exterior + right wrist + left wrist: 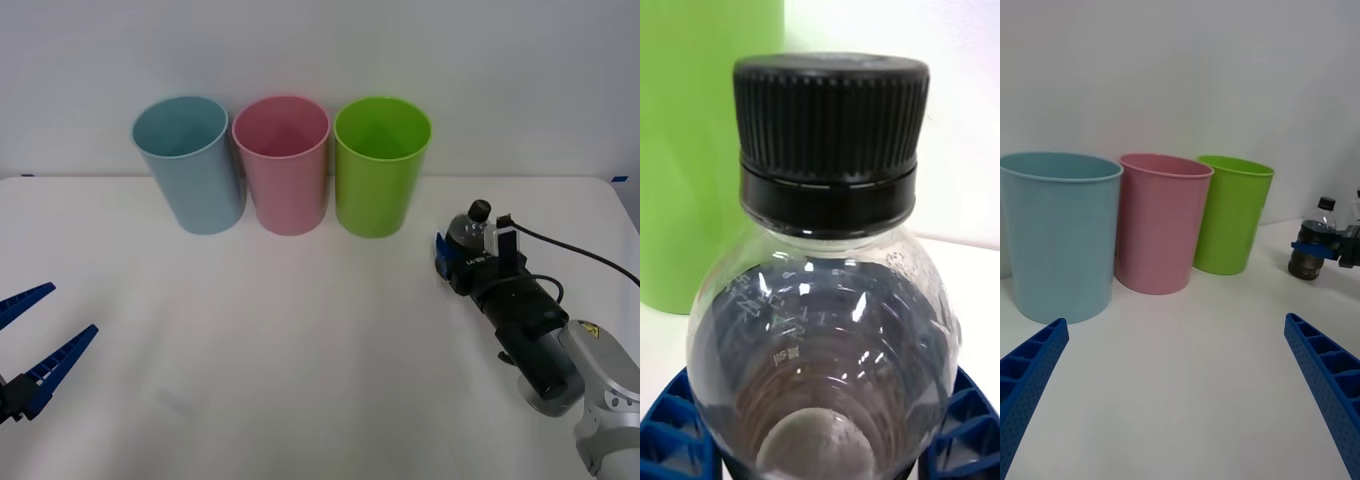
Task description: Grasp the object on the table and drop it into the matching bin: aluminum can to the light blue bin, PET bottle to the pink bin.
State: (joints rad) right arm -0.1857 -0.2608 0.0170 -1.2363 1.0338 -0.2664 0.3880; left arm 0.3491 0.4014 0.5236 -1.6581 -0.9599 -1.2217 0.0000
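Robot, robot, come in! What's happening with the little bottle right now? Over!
Right end effector closing on PET bottle, right of lime green bin. Left end effector open, idle low left. Pink bin two bins over; green bin between.

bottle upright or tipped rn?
Upright. The PET bottle stands on the table with its black cap on top, the right hand closing around its body, beside the lime green bin.

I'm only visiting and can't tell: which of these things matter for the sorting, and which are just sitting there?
In the job: the bottle, with the right gripper closing on it; the pink bin, where it belongs; the table.

Just there: the blue bin, the green bin, and the left gripper, open and idle.
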